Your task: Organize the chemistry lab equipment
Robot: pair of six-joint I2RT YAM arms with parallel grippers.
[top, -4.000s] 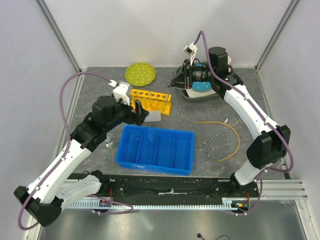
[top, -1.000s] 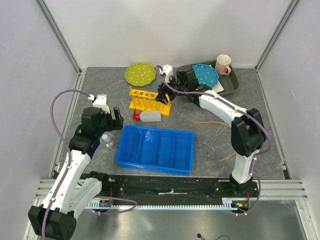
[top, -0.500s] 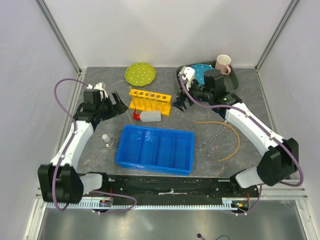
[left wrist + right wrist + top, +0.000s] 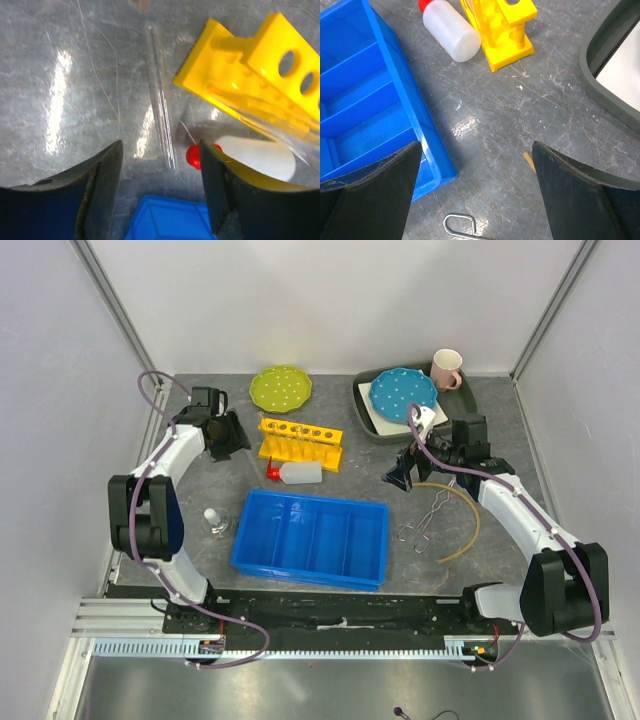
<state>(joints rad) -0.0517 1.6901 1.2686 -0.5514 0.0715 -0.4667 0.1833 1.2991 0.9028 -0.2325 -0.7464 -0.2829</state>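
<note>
- Left fingers point(image 4: 95, 195) stand apart with nothing between them, low over the table point(image 4: 60, 75) by the left end of the yellow test-tube rack point(image 4: 300, 441).
- Right fingers point(image 4: 370, 185) are spread wide and empty, above bare table between the rack and the metal tongs point(image 4: 428, 518).
- A clear test tube point(image 4: 161, 115) lies flat just ahead of the left fingers, beside the rack's end. The squeeze bottle point(image 4: 298, 472) lies between the rack and the blue tray point(image 4: 310, 537).
- Likely step: pick up the tube. Centre the gap on it, lower until the tips nearly meet the table, then close gently, since thin glass can roll or slip.
- Keep clear of the rack's end post while descending.
</note>
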